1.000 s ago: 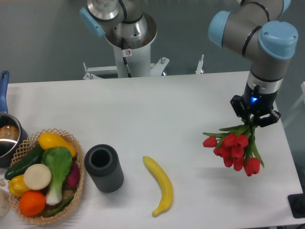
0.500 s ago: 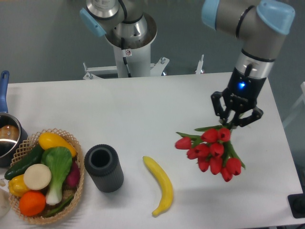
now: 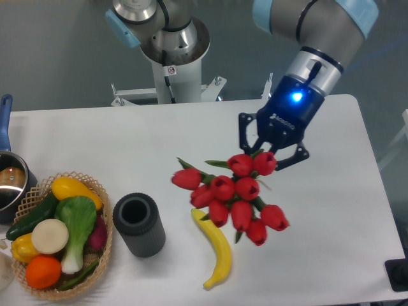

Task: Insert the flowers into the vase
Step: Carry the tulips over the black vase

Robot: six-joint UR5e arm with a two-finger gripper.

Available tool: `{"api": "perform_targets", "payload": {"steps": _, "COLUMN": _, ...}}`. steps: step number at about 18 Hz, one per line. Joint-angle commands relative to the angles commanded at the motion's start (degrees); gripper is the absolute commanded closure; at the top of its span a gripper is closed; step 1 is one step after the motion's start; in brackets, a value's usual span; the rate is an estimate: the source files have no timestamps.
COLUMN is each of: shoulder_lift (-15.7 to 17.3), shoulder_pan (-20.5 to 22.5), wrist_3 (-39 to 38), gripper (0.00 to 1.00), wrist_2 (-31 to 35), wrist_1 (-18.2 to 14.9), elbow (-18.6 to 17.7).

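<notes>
Fixed cam: tool sits right of centre, fingers clamped on the stems of the flowers. The bunch hangs below it, heads spread toward lower left, over the top of a banana on the counter. Vase stands upright at lower left, mouth open upward, well apart from the bunch, just beside the basket. So target lies left & lower in frame from tool; stems need pointing down first, I'd say.

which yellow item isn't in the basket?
The banana: it lies loose on the table right of the vase; the other yellow vegetables sit inside the basket.
</notes>
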Motion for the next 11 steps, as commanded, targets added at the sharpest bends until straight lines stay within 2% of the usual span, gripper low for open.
{"api": "perform_targets", "payload": {"steps": 4, "shoulder_lift": 0.17, "shoulder_pan": -1.5, "wrist_3": -0.53, "gripper": 1.0, "wrist_2": -9.67, "wrist_1": 1.41, "elbow": -1.57}}
{"api": "perform_targets", "payload": {"steps": 6, "shoulder_lift": 0.18, "shoulder_pan": -2.46, "wrist_3": -0.27, "gripper": 1.0, "wrist_2": -13.79, "wrist_1": 5.17, "elbow": -4.29}}
{"api": "perform_targets", "payload": {"steps": 7, "shoulder_lift": 0.18, "shoulder_pan": -2.73, "wrist_3": -0.18, "gripper": 1.0, "wrist_2": -16.42, "wrist_1": 9.02, "elbow": -7.53}}
{"api": "perform_targets", "payload": {"steps": 8, "shoulder_lift": 0.09, "shoulder_pan": -2.82, "wrist_3": -0.09, "gripper": 1.0, "wrist_2": -17.58, "wrist_1": 11.15, "elbow": -9.04}}
{"api": "perform_targets", "payload": {"steps": 11, "shoulder_lift": -1.4, "shoulder_pan": -4.66, "wrist_3": 0.26, "gripper": 1.0, "wrist_2": -18.91, "wrist_1": 12.66, "elbow": -9.23}}
